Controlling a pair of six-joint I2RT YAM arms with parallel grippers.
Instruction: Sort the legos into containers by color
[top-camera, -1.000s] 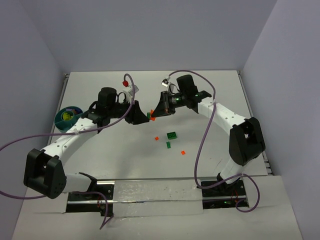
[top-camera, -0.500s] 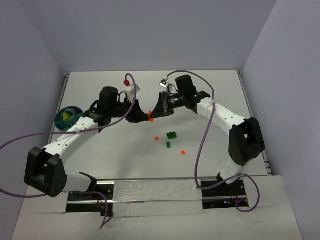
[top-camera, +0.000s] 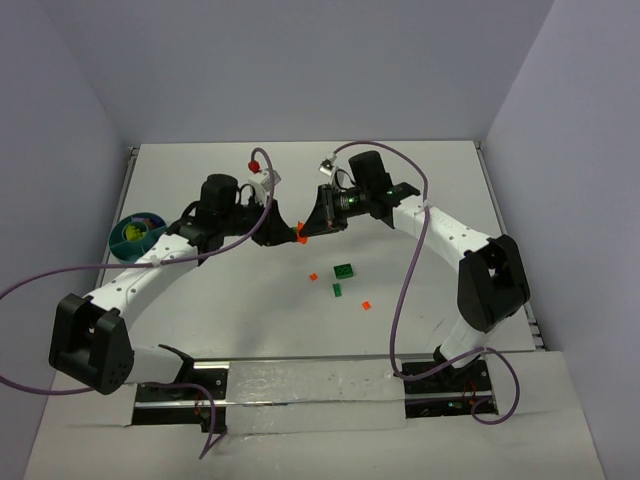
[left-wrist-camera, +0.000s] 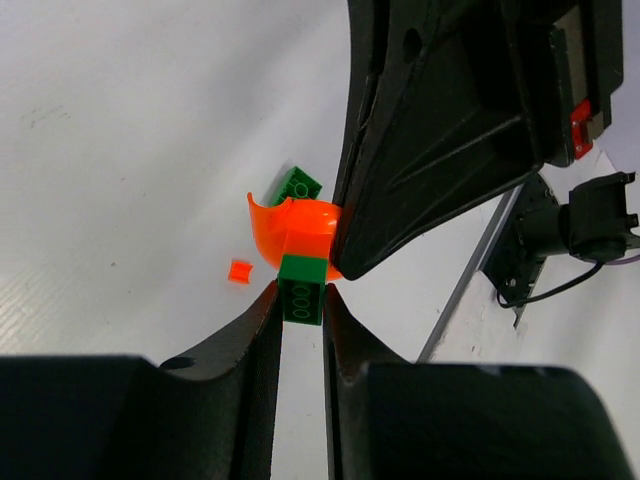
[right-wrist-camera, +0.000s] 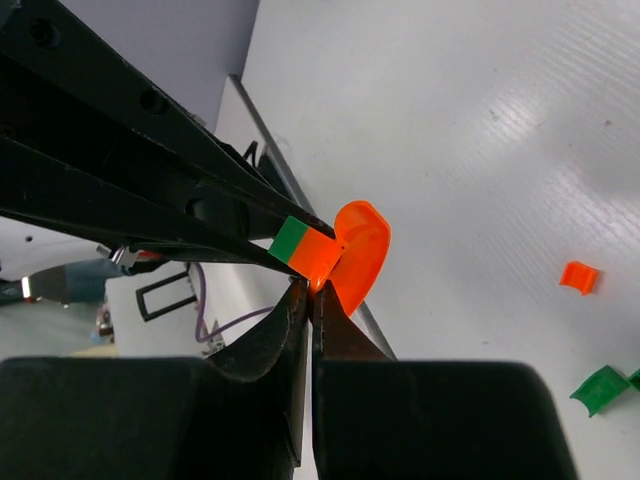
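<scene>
The two grippers meet tip to tip above the middle of the tabletop (top-camera: 420, 180), both gripping one joined pair of legos held clear of the surface. The left gripper (left-wrist-camera: 302, 300) is narrowly closed on a green brick (left-wrist-camera: 302, 288), a finger pressed against each side and the brick sticking out just past the fingertips. The far end of that brick is joined to an orange piece (left-wrist-camera: 300, 228) with a curved, shell-like round part. The right gripper (right-wrist-camera: 311, 292) comes in from the opposite side. Its jaws are pinched together on the thin edge of the curved orange part, away from the seam with the green brick, and the rest of the curved part stands out to one side of the fingertips. Each arm's wrist view is largely filled by the other gripper's black body, since the fingertips are almost touching.

The other legos lie on the tabletop just nearer than the grippers, toward the near edge. They are a second green brick (top-camera: 344, 270), a small green bit (top-camera: 337, 290) close beside it, an orange chip (top-camera: 312, 276) to its left, and a second orange chip (top-camera: 366, 304) nearer and to the right. None of them touches a gripper.

The bowl (top-camera: 122, 228) sits by the left edge, well apart from the grippers and partly behind the left arm.
</scene>
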